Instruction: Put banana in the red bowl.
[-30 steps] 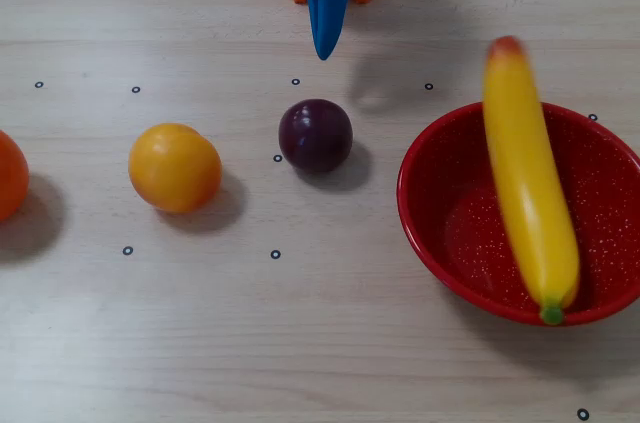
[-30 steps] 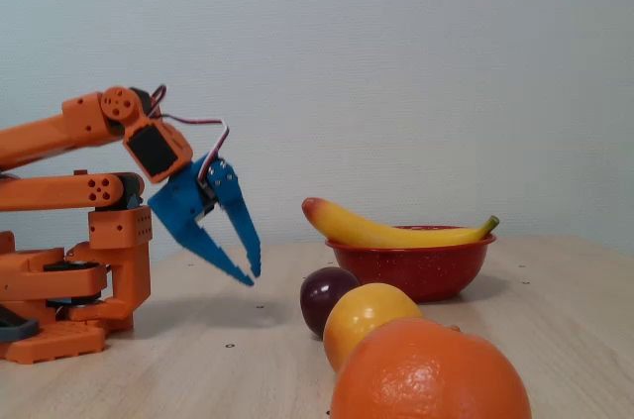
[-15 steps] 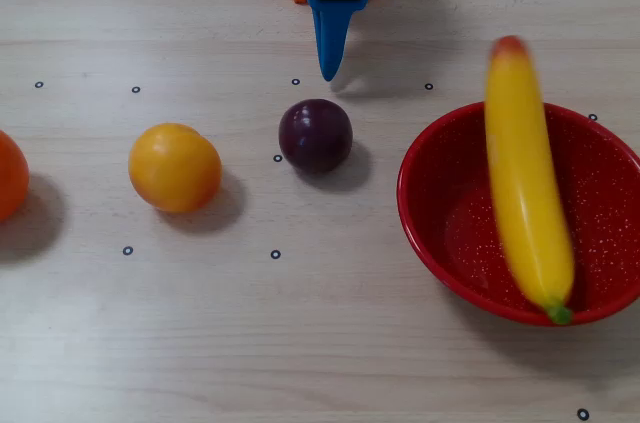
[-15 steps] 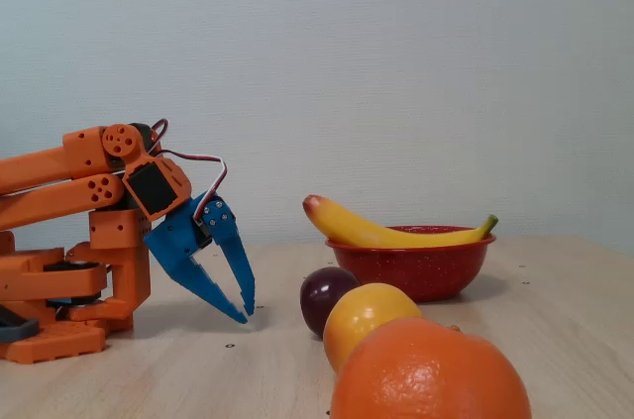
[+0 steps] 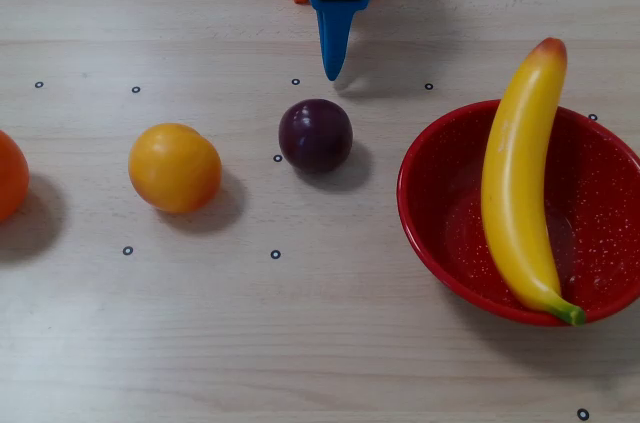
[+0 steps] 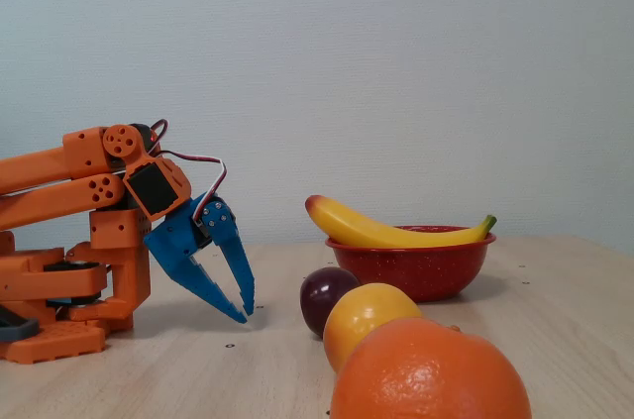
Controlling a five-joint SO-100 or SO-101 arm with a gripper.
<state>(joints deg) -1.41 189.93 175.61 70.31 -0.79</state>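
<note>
The yellow banana (image 5: 515, 183) lies inside the red bowl (image 5: 420, 213) at the right of the overhead view. Its reddish tip sticks out over the far rim and its green stem rests on the near rim. In the fixed view the banana (image 6: 381, 233) spans the bowl (image 6: 416, 265) from rim to rim. My blue gripper (image 5: 333, 71) is empty and shut. It points down at the table near the arm's base, well to the left of the bowl. In the fixed view the gripper (image 6: 245, 312) hangs with its tips together just above the table.
A dark purple plum (image 5: 315, 135) sits just in front of the gripper. A yellow-orange fruit (image 5: 174, 167) and an orange (image 5: 8, 175) lie further left. The arm's orange base (image 6: 59, 280) stands at the table's far edge.
</note>
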